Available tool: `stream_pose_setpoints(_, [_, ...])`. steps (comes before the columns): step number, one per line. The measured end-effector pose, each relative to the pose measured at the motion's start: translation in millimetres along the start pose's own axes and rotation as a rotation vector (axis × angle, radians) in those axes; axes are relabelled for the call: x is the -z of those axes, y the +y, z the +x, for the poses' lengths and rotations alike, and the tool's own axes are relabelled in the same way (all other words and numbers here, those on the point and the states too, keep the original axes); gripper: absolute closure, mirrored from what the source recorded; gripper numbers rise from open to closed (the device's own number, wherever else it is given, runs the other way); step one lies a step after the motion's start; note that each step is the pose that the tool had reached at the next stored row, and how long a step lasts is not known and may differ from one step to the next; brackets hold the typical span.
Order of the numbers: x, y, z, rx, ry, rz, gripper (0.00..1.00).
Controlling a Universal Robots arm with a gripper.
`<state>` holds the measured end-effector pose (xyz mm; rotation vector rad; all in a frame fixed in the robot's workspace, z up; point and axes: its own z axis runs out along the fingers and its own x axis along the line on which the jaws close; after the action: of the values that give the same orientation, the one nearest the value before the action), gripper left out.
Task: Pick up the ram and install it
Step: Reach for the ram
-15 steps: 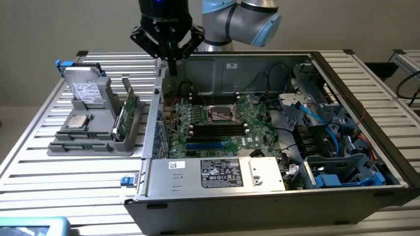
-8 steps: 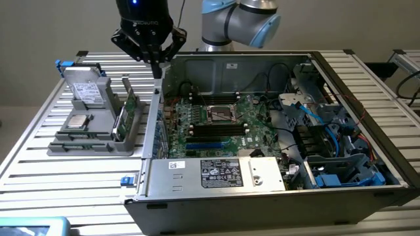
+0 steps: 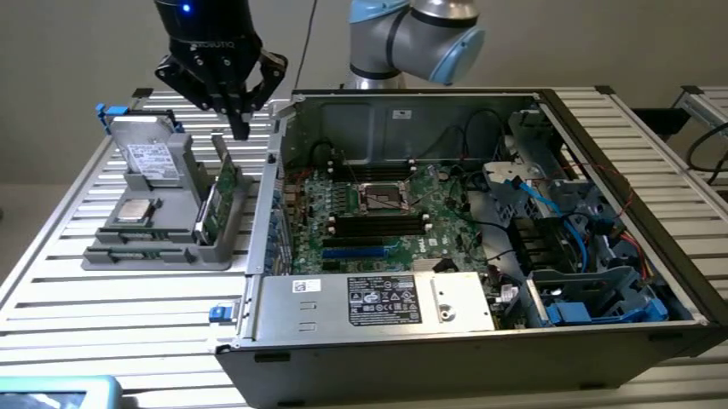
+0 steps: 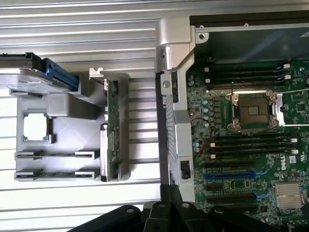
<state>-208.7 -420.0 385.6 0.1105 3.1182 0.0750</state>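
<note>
My gripper (image 3: 240, 129) hangs shut and empty above the gap between the grey parts tray (image 3: 170, 256) and the computer case. In the wrist view its closed black fingers (image 4: 164, 205) point down beside the case wall. The ram (image 3: 135, 242) stands on edge in the narrow slots at the tray's front end, seen from above as thin strips (image 4: 53, 155). It lies well away from the fingertips. Black memory slots (image 3: 376, 226) run across the green motherboard (image 4: 231, 188) on both sides of the processor socket (image 4: 253, 111).
The tray also holds a hard drive (image 3: 148, 153), a square silver processor chip (image 4: 36, 127) and a taller green card (image 3: 222, 183). The open case (image 3: 478, 358) fills the exterior view's right, with cables and blue drive bays (image 3: 592, 298) inside.
</note>
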Motion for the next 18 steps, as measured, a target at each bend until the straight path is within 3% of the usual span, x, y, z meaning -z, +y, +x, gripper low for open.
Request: stream_pose_setpoints(18, [-15.4,-7.6,81.7,0.000,0.0000,0.0003,0.89])
